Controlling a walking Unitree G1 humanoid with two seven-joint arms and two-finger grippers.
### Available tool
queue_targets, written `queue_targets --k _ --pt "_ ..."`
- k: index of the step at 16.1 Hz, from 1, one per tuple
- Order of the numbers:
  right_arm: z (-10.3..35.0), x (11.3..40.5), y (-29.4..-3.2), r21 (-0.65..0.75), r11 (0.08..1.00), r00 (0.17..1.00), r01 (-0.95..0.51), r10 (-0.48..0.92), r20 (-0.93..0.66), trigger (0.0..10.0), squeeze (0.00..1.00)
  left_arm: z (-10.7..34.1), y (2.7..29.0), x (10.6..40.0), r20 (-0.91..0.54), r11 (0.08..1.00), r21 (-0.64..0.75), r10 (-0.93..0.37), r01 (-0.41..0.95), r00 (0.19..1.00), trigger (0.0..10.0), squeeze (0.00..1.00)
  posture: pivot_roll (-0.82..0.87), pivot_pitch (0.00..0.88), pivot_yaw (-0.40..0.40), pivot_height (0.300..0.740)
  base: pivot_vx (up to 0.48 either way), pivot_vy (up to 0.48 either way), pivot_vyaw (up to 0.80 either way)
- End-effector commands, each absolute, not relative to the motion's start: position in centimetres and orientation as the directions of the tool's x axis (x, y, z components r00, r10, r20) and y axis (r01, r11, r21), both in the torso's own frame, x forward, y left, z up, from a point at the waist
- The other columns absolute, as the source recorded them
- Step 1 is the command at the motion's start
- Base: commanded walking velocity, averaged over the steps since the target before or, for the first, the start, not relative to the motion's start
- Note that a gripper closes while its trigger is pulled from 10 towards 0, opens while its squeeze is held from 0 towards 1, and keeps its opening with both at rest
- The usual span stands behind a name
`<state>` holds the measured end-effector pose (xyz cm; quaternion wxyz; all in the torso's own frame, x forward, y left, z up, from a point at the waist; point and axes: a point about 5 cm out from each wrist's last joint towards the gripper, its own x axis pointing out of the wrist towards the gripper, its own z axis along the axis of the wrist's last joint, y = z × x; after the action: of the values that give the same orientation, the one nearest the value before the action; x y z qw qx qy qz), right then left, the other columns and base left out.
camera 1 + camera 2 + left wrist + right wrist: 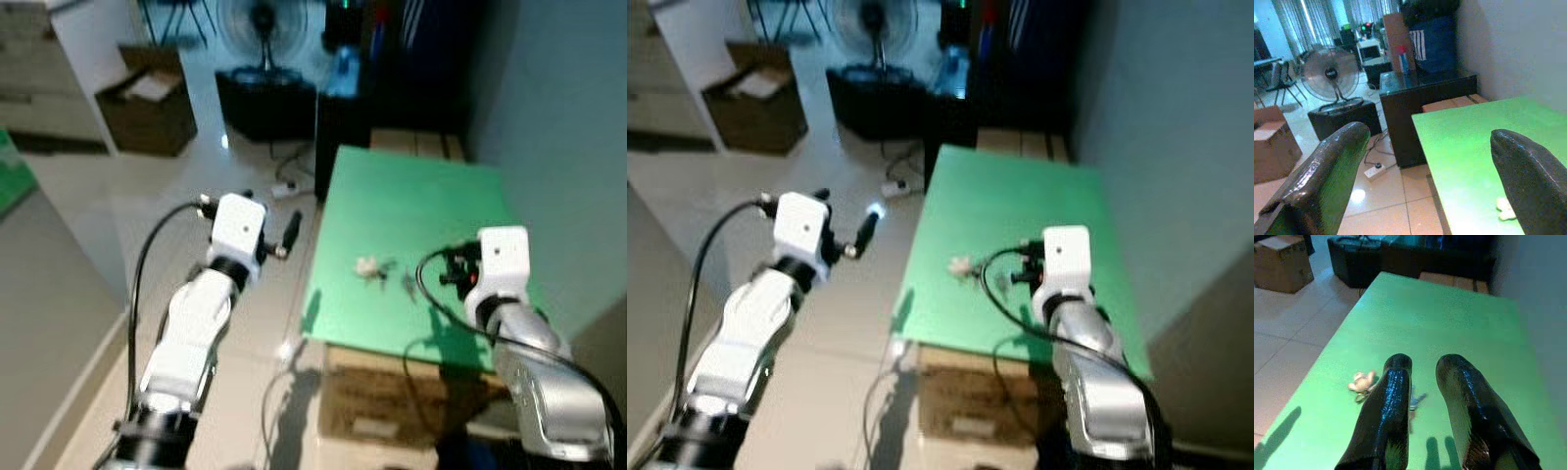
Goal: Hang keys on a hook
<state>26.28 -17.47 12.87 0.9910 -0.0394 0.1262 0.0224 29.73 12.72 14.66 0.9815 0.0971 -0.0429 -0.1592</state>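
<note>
Keys [1364, 384]: flat on green table [411, 206]; right gripper [1422, 369] above, narrowly parted, empty. Left gripper [1425, 161] wide. Risk: fingers skid, pushing keys aside

you have one green counter [411, 211], one set of keys [377, 267] with a pale fob on it, two silver arms with one gripper each, left gripper [1425, 181] and right gripper [1422, 382], one standing fan [263, 24], one open cardboard box [147, 98], one power strip [1375, 171] on the floor
</note>
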Motion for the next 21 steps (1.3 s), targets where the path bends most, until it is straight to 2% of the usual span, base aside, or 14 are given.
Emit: queue_targets --k 1,5,9,21 --pt "12.9 26.4 -16.9 -0.074 0.993 0.969 -0.087 0.067 -0.238 10.0 0.0 14.6 13.5 29.7 0.053 0.936 0.202 -0.306 0.29 0.951 10.0 0.0 -0.11 0.0 -0.008 0.718 0.0 0.0 0.0" --pt "12.5 26.3 -17.0 -0.048 0.995 0.966 -0.091 0.076 -0.247 10.0 0.0 14.3 13.5 29.5 0.043 0.928 0.204 -0.326 0.311 0.944 10.0 0.0 -0.12 0.0 0.002 0.718 0.263 0.0 0.0" --pt "12.3 26.3 -16.8 -0.039 0.994 0.966 -0.105 0.093 -0.242 10.0 0.0 14.5 13.3 29.6 0.042 0.922 0.208 -0.342 0.327 0.939 10.0 0.0 -0.11 0.0 0.011 0.718 0.27 0.0 -0.65" --pt "11.7 26.2 -16.6 -0.034 0.99 0.956 -0.137 0.123 -0.267 10.0 0.0 14.4 13.6 29.5 0.027 0.911 0.223 -0.361 0.346 0.932 10.0 0.0 -0.11 0.0 0.015 0.718 0.27 0.0 0.0"
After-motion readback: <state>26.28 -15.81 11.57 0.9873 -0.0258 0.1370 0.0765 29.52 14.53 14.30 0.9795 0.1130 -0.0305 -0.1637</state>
